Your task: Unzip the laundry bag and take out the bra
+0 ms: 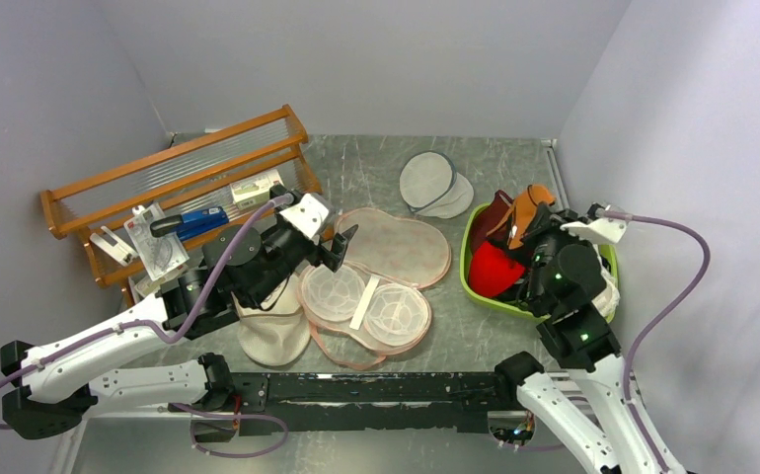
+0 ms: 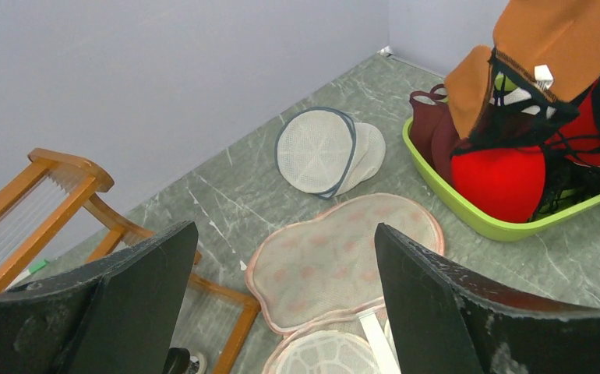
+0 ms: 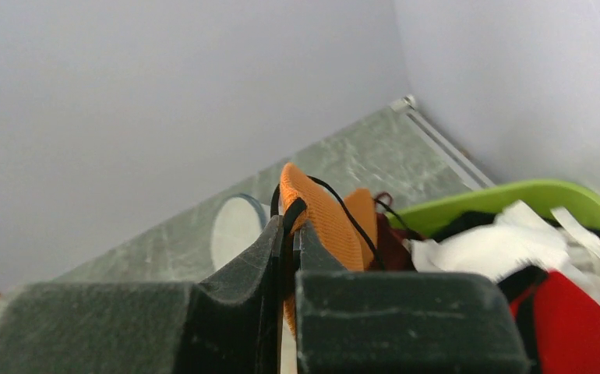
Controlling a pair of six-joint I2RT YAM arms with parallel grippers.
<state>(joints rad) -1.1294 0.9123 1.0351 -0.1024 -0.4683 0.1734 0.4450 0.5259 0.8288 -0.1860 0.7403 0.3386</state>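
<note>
Straps are the worry: right fingers (image 3: 262, 257) are pinched shut on just a black strap and edge of the bra (image 3: 324, 218), hanging over the basket (image 2: 507, 226), so it could slip out or snag the red bras (image 2: 499, 183) below. The left fingers (image 2: 141, 288) gape wide, empty, above the opened bag (image 2: 344, 257) on the bench (image 2: 227, 187). Both wrist views show the dangling straps; the right shows the pinch

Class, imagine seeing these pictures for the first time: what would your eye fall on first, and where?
The orange bra is pinched in the shut right tool above the green tub of red garments at the right. Mid-table, the pink laundry bag lies unzipped and spread open, the open left tool hovering at its edge.
</note>
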